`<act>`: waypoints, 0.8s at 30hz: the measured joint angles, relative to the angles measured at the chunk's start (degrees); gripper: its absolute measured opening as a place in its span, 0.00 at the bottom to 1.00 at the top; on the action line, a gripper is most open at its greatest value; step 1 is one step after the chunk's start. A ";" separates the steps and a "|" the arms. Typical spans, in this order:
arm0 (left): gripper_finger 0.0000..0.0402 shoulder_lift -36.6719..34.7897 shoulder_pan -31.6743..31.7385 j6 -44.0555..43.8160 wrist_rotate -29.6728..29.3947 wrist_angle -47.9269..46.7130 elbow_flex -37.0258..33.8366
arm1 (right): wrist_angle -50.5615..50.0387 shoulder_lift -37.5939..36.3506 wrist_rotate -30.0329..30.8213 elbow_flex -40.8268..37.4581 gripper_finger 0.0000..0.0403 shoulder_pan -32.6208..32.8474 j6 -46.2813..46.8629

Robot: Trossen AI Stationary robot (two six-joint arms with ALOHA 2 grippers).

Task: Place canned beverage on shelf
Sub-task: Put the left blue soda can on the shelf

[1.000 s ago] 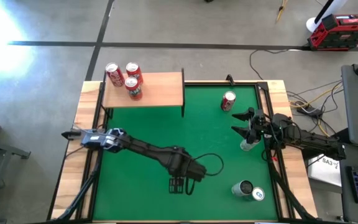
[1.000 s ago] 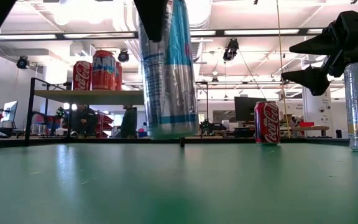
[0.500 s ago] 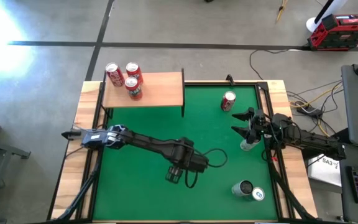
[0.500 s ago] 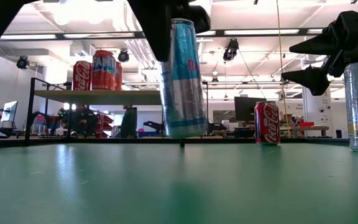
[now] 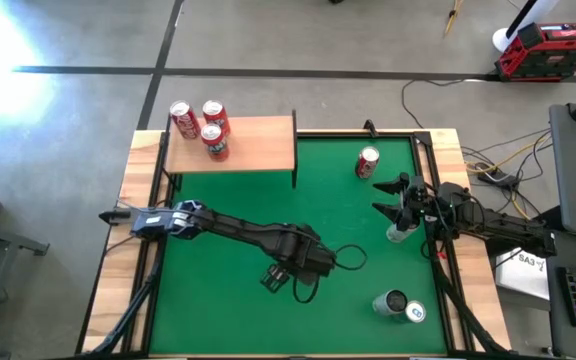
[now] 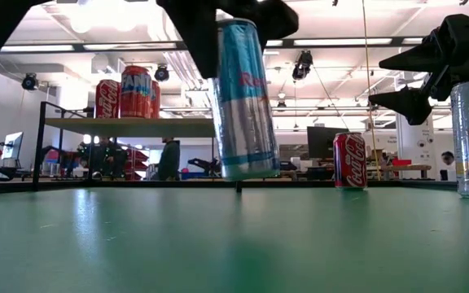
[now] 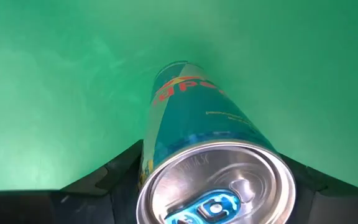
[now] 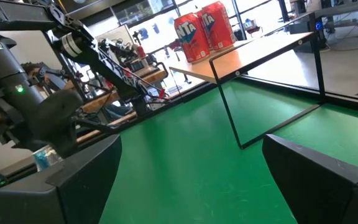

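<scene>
Blue and silver, the tall can [image 6: 241, 98] hangs tilted above the green mat [image 5: 348, 215], clamped in the left gripper [image 5: 280, 274]. Level it, lift higher than the shelf [image 5: 253, 145], and set it beside the red cans [image 5: 204, 126]. Right gripper [image 5: 396, 198] waits wide open.

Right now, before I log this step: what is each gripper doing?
Left gripper: shut on the tall blue can, lifted off the mat.
Right gripper: open, holding nothing.

Shelf [image 5: 248, 146]: three red cans [image 5: 200, 125]. Mat [image 5: 218, 305]: four cans.
</scene>
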 joint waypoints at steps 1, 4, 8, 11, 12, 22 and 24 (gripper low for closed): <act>0.59 0.00 0.00 2.56 1.29 -0.04 0.00 | 0.00 0.00 0.00 0.00 0.95 0.01 0.00; 0.59 0.00 -0.03 9.57 4.87 -0.05 0.00 | 0.00 0.00 0.00 0.00 0.95 0.00 0.00; 0.59 0.00 -0.07 13.47 5.23 -0.21 0.00 | 0.00 0.00 0.00 0.01 0.95 -0.01 0.00; 0.59 0.00 0.03 17.34 5.99 -1.20 -0.03 | 0.01 0.00 0.00 0.00 0.95 0.00 0.00; 0.59 0.00 0.04 18.55 6.39 -1.25 -0.16 | 0.02 0.00 0.00 -0.01 0.95 0.00 0.00; 0.59 0.80 0.00 26.95 7.78 -2.92 -2.29 | 0.01 0.00 0.00 0.00 0.95 0.00 0.00; 0.59 0.83 0.00 29.73 7.73 -3.08 -3.24 | 0.00 -0.02 0.00 0.00 0.95 0.00 0.00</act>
